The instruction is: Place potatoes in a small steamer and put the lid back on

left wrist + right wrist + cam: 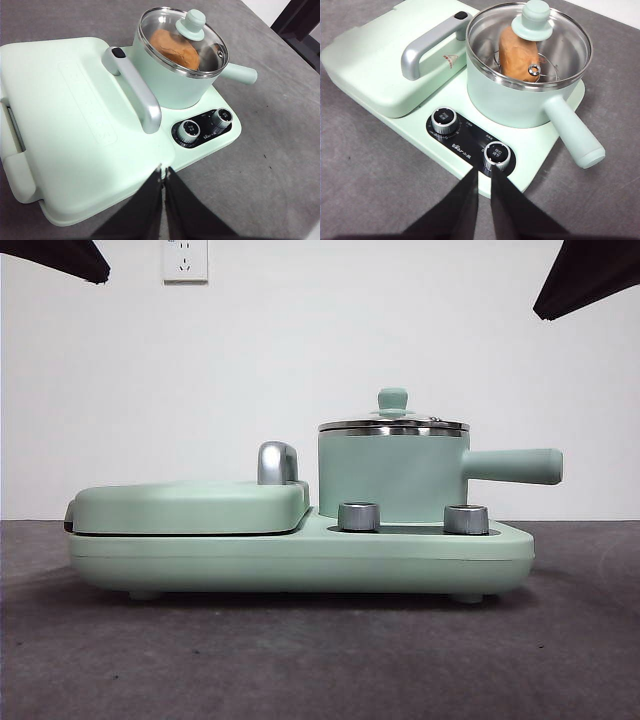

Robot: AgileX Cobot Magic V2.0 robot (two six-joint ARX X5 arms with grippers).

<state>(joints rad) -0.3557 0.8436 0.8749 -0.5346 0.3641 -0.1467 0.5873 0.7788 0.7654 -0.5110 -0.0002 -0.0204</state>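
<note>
The mint-green small steamer (392, 475) (170, 82) (510, 105) stands on the right half of the appliance base, its straight handle (512, 466) pointing right. The glass lid (393, 425) (212, 42) (567, 45) sits on the pot's steel rim, closed. Through the glass the orange-brown potatoes (175, 50) (517, 52) lie inside the pot on a wire rack. My left gripper (164, 171) hovers shut and empty over the base's near corner. Above the two dials hangs my right gripper (484, 175), also shut and holding nothing. Both are well clear of the pot.
A flat mint-green griddle cover (190, 505) (65, 115) with a chrome handle (277, 462) (427, 42) fills the base's left half. Two steel dials (359, 516) (466, 519) sit in front of the pot. Black arm tips (60, 258) (590, 275) show at the top corners. The table is dark grey.
</note>
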